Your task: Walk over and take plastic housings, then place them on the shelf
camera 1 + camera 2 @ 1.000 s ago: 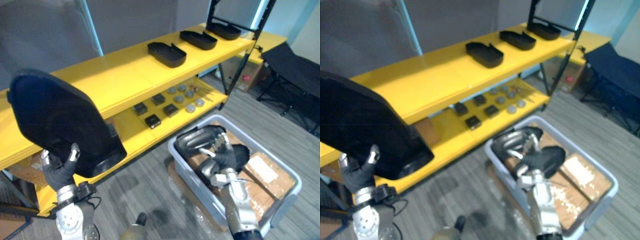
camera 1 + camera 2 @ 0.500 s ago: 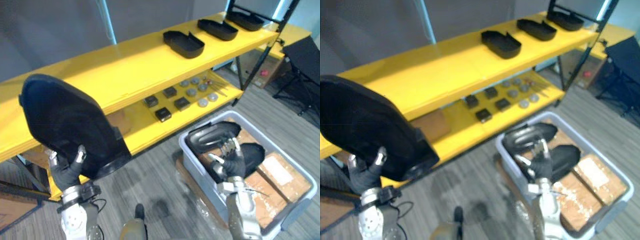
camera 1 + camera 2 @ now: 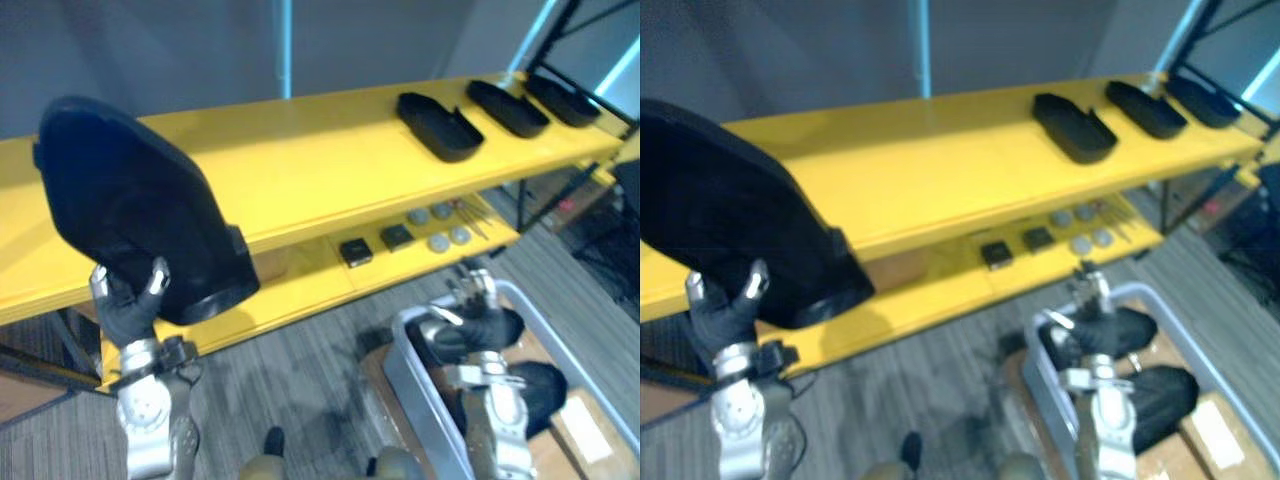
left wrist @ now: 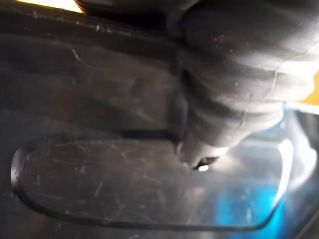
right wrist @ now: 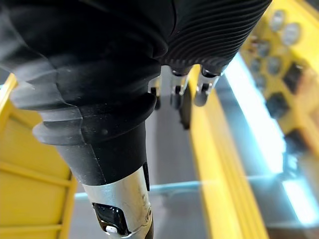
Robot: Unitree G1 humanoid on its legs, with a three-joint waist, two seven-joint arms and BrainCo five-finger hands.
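My left hand is shut on a large black plastic housing, held up on edge in front of the left part of the yellow shelf. Its scratched dark surface lies right by the wrist. Three more black housings lie in a row on the right end of the top shelf. My right hand is low on the right over a grey bin. Its fingers are open above a black housing at the bin's near end. Another black housing lies deeper in the bin.
The lower yellow shelf carries small black blocks and grey round discs. A black shelf post stands at the right end. Flat cardboard lies in the bin. Grey plank floor runs between me and the shelf.
The whole picture has shifted, so the camera moved: the shelf now runs wider and the bin sits lower right. My left hand keeps its hold on its housing; my right hand is still open.
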